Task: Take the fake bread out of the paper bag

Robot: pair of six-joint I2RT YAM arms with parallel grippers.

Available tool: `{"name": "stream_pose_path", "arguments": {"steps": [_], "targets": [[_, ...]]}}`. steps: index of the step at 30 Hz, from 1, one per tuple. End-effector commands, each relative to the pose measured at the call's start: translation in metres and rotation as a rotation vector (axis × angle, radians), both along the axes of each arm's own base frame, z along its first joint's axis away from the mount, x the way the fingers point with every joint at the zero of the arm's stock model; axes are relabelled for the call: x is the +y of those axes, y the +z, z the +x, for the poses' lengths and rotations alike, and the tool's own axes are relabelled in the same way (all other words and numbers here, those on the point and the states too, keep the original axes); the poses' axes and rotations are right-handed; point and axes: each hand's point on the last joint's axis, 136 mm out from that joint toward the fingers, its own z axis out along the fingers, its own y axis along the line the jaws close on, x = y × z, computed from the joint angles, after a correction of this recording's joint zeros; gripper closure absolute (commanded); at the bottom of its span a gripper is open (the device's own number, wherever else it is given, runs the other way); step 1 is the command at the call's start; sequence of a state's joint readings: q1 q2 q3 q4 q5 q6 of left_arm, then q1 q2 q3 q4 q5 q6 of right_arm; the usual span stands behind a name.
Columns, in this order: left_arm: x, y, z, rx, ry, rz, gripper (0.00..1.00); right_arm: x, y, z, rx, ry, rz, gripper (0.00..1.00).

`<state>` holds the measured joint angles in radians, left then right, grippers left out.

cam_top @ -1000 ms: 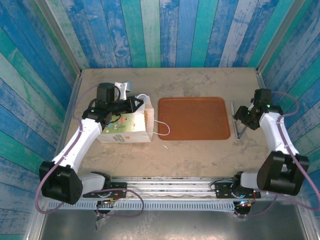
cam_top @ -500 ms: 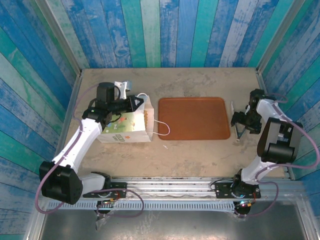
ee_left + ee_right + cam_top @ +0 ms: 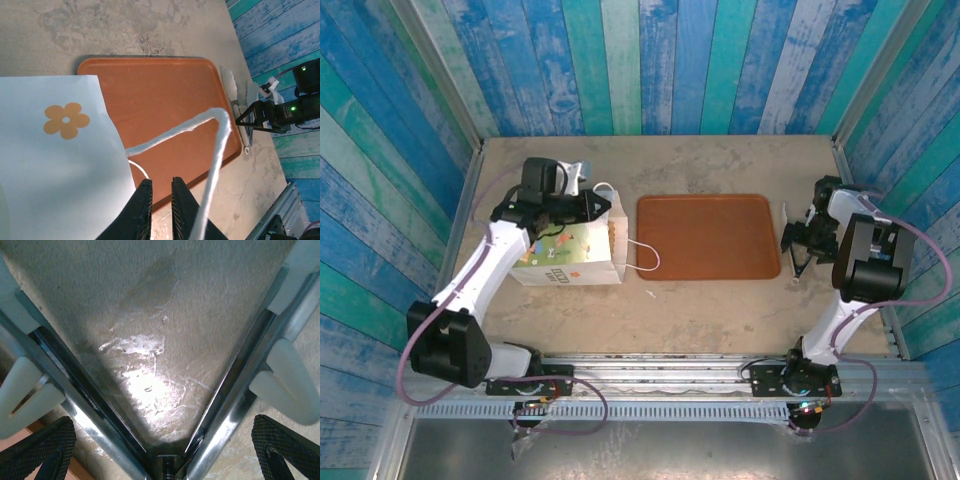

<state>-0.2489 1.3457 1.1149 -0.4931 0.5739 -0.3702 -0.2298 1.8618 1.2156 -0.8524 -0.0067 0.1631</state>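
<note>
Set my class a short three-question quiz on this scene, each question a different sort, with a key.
1. True or false: the paper bag rests on the brown tray.
2. What lies between the open fingers of the right gripper? A) metal tongs B) a croissant C) a cord handle
3. Fill in: the flower printed on the bag is ____.
Key: 1 false, it is beside the tray; 2 A; 3 orange.

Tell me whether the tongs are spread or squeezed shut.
Spread. In the right wrist view the tongs form a wide V, bare table between their metal arms.
</note>
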Motion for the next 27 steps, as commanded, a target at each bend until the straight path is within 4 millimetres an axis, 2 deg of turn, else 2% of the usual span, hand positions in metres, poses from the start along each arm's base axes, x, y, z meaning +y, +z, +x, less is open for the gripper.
{"name": "stream_pose_path", "arguments": {"steps": [1, 5, 10, 16, 20, 27], "targets": [[0.001, -0.007, 0.002, 0.053, -0.026, 0.069, 0.81, -0.004, -0.002, -0.001, 0.024, 0.013, -0.012, 0.06], [0.002, 0.006, 0.008, 0.049, -0.029, 0.101, 0.77, -0.005, -0.004, 0.000, 0.027, 0.023, -0.012, 0.08], [0.004, 0.016, 0.011, 0.053, -0.035, 0.132, 0.77, -0.005, -0.009, 0.002, 0.018, 0.046, -0.012, 0.11], [0.004, 0.014, 0.012, 0.068, -0.046, 0.146, 0.88, -0.008, -0.012, 0.002, 0.031, 0.045, -0.029, 0.11], [0.005, 0.015, 0.011, 0.067, -0.044, 0.153, 1.00, -0.004, -0.014, 0.000, 0.051, 0.050, -0.005, 0.10], [0.008, 0.035, 0.011, -0.014, 0.001, 0.126, 1.00, 0.000, -0.014, 0.003, 0.048, 0.059, 0.026, 0.08]]}}
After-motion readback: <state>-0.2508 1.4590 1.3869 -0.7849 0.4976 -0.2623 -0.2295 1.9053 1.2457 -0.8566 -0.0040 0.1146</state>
